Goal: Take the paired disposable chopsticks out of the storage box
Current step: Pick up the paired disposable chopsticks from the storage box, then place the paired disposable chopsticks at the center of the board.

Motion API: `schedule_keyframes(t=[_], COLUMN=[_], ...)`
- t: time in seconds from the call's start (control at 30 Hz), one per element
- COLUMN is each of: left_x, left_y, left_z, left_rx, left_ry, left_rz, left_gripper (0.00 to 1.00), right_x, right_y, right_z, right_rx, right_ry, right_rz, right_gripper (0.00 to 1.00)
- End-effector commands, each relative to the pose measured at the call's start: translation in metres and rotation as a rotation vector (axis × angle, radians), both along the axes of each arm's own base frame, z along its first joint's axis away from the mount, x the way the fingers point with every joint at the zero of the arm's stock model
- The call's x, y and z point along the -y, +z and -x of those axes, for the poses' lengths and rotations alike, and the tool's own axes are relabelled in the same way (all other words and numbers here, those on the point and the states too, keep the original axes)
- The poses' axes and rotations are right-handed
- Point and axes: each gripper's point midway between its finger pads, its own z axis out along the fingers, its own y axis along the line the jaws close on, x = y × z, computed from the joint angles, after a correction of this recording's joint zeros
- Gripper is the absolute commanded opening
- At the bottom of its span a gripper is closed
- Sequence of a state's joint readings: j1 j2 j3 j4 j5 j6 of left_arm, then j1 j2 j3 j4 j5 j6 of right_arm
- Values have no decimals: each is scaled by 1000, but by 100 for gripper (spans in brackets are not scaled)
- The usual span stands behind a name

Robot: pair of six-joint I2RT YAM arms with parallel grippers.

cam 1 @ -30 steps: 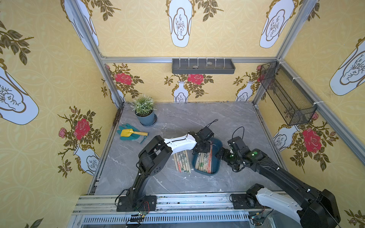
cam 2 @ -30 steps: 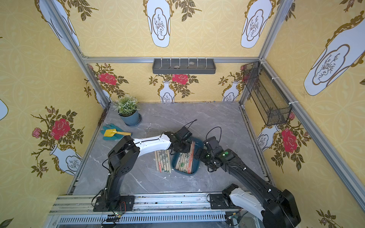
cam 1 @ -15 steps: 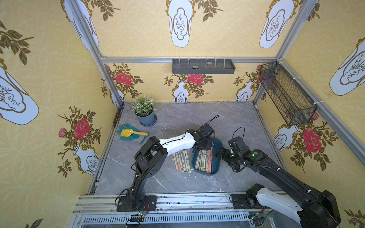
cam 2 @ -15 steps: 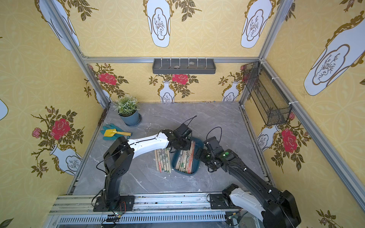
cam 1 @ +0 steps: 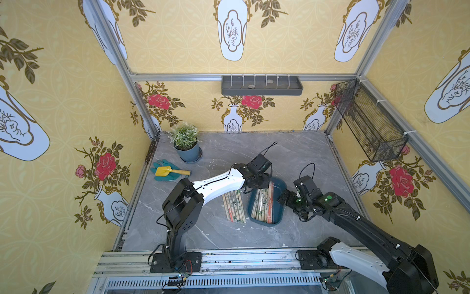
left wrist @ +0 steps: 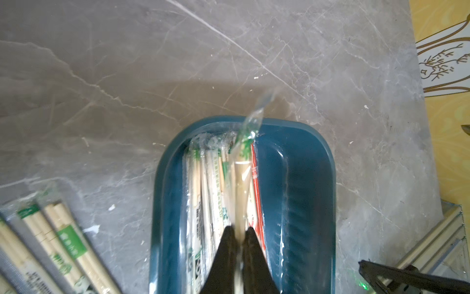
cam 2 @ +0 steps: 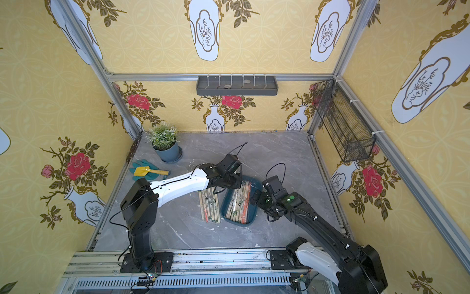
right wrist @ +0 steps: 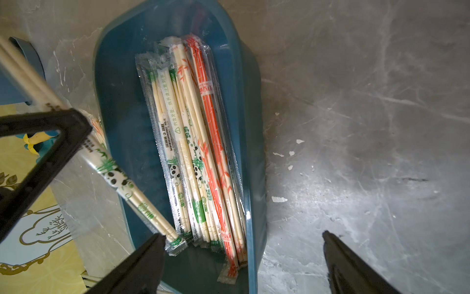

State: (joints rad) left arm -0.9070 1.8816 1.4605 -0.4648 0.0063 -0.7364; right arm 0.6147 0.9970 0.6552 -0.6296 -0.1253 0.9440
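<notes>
The storage box (cam 1: pixel 279 207) (cam 2: pixel 251 217) is a dark teal tray in mid-table, seen in both top views. Several paired disposable chopsticks (cam 1: pixel 263 203) (cam 2: pixel 239 203) (right wrist: pixel 198 152) lie lengthwise in it. My left gripper (left wrist: pixel 239 233) (cam 1: pixel 256 183) (cam 2: pixel 229 182) is over the box's far end, shut on one green-printed panda pair (left wrist: pixel 241 183) (right wrist: pixel 114 175). That pair slants above the others, its sleeve tip over the far rim. My right gripper (right wrist: pixel 243 234) (cam 1: pixel 284 199) (cam 2: pixel 255 198) is open, straddling the box's right rim (right wrist: pixel 254 178).
More chopstick pairs (cam 1: pixel 234 206) (cam 2: pixel 209 203) (left wrist: pixel 50 241) lie on the grey table just left of the box. A potted plant (cam 1: pixel 185 142) and a yellow trowel (cam 1: pixel 170 171) on teal gloves sit back left. A grey shelf (cam 1: pixel 262 85) and mesh basket (cam 1: pixel 368 122) hang on walls.
My left gripper's jaws have closed onto one pair in the box, and its wrist has shifted slightly toward the back wall. The right arm has hardly moved.
</notes>
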Motion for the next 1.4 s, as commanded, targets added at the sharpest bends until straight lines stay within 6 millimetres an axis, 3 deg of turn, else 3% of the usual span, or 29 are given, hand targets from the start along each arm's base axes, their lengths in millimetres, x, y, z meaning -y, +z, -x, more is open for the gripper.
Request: schedule_keyframes(t=[0.0,0.23,0.43,0.6,0.9,1.17,1.37], left_x=[-21,-98,-166,-203,-221,-210,-206], left_y=[9,15,-10,-35,-71,-83,-90], left_z=[-7,-6,6,15,14,-2,-8], left_rx=[28,38,-10,-55,-112,-132,-153], left_ry=[35,163,275,350,412,418,417], left_rz=[-2,-44,-104,-121,-101,-50,-48], left_gripper=[0,0,0,0,0,0,6], right_x=[-4,-13,-32,-54,-71,-62,-58], right_y=[6,16,35,37,34,29,27], right_z=[-4,-10,-17,-18,-15,-8,-6], right_rx=[16,35,72,78,71,60,54], right_ry=[11,34,87,143,158,131,120], right_rz=[-10,-34,-70,-60,-58,-45,-33], right_gripper=[98,97,97,97,98,98,97])
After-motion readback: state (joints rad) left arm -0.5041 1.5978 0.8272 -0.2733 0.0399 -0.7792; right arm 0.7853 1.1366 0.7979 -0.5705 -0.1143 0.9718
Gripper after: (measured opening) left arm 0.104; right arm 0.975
